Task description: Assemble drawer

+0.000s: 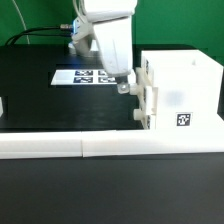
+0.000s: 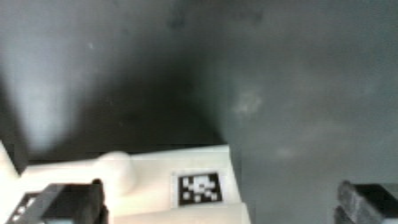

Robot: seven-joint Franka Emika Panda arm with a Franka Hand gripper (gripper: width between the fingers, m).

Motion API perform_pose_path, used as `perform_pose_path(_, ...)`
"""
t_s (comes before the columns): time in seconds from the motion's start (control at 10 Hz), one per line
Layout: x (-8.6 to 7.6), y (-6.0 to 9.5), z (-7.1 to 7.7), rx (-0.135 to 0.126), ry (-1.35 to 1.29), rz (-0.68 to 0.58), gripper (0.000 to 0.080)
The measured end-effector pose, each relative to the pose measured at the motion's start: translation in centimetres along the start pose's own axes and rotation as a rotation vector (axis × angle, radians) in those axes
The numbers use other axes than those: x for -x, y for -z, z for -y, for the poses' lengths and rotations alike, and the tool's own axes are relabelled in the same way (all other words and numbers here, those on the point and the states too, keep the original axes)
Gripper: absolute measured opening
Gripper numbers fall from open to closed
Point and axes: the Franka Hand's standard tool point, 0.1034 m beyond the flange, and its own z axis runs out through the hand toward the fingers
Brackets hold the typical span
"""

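While the gripper (image 1: 124,84) hangs with its fingers spread open and empty beside the drawer housing (image 1: 180,92), the black table (image 1: 40,90) is free toward the exterior view's left; the housing stands at the right against the white bars (image 1: 60,146), its tag (image 1: 183,121) without readable writing

a robotics lab: marker board (image 1: 88,76) on black table (image 1: 40,90).

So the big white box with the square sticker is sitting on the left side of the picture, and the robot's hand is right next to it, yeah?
Not quite. The big white box with the square sticker sits on the exterior view's right, not the left. The robot's hand is right next to it, as you said.
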Motion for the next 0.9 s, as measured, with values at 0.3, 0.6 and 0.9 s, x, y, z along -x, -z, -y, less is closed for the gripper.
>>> perform_pose_path(0.3,0.1,0.3,-0.2,0.004,-0.023,0.001,0.0648)
perform_pose_path(0.6,4.8,0.7,0.6,0.011,-0.067,0.019,0.0648)
perform_pose_path(0.9,5.0,0.5,0.7,0.017,-0.08,0.019,0.0648)
